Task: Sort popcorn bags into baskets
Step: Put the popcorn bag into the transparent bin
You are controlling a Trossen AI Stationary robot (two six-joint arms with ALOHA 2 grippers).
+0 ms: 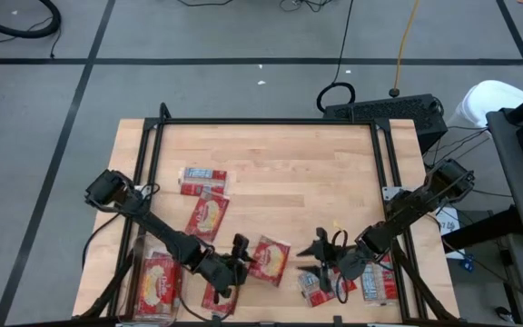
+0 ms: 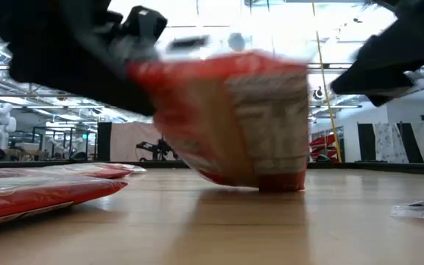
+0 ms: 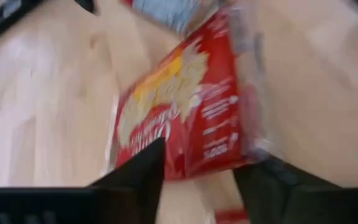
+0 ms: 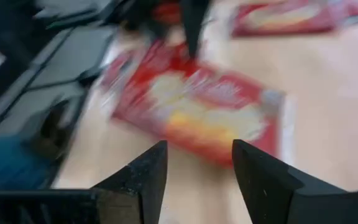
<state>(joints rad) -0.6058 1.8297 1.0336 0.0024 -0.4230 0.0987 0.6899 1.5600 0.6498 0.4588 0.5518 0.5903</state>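
Reaching in from the table's nine o'clock side, the left gripper hung at the near edge with its jaws parted, one red popcorn bag lying just off its fingertips toward three o'clock. Whether the fingers touched that packet could not be told from overhead; in the left wrist view the bag lay past the open fingers, its yellow popcorn face up and nothing pinched between them. At table height the same packet appeared tilted, one edge down on the wood.

The right gripper, coming from three o'clock, faced it across the bag, jaws likewise apart and empty; its wrist camera showed the packet beyond the spread fingers.

Other bags lay scattered: a label-side-up one toward eleven o'clock of centre, a picture-side-up one just below it, and a cluster under the right arm near five o'clock. At seven o'clock, a clear plastic basket at the table's corner held a packet, picture face up, and another bag lay beside it beneath the left arm.
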